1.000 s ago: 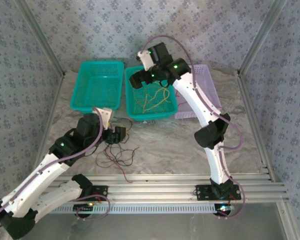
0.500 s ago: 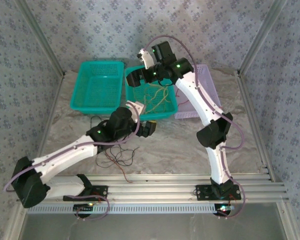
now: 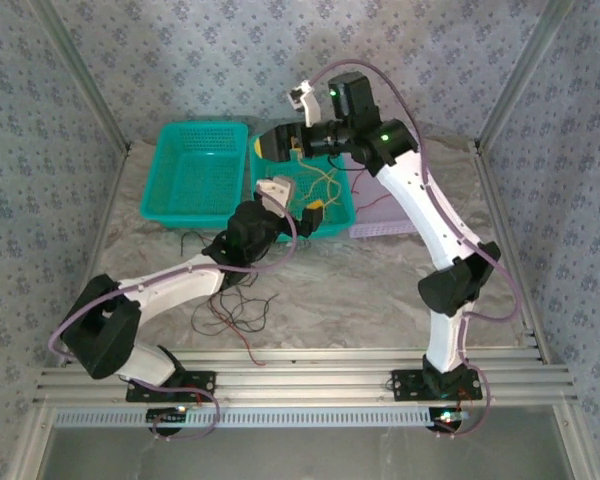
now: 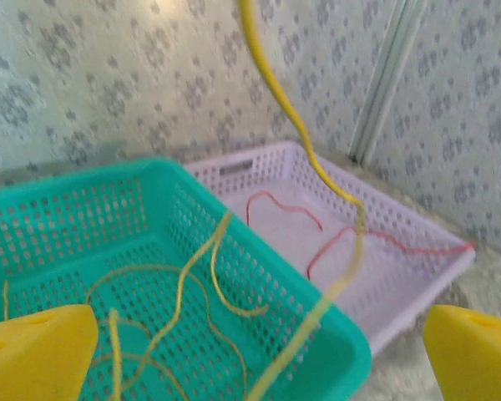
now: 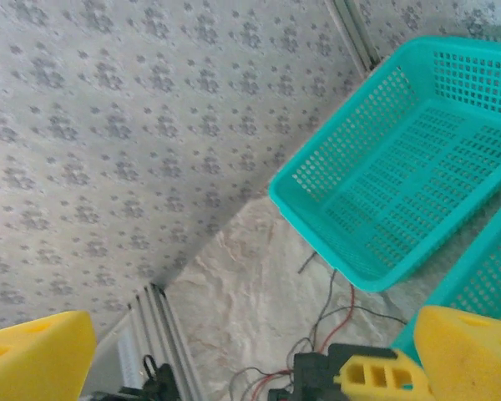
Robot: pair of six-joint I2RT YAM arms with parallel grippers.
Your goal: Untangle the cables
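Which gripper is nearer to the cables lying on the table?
Left. The left gripper hangs at the middle basket's near rim, just beyond the cables; the right gripper is at its far rim.

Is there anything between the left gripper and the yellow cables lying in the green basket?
No solid thing does. The left gripper is open at the green basket, and the yellow cables lie uncovered inside. Only one hanging yellow cable comes down just in front of the gripper.

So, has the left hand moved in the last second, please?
Yes: the left hand went farther from the bases and rightward, reaching the near rim of the middle teal basket.
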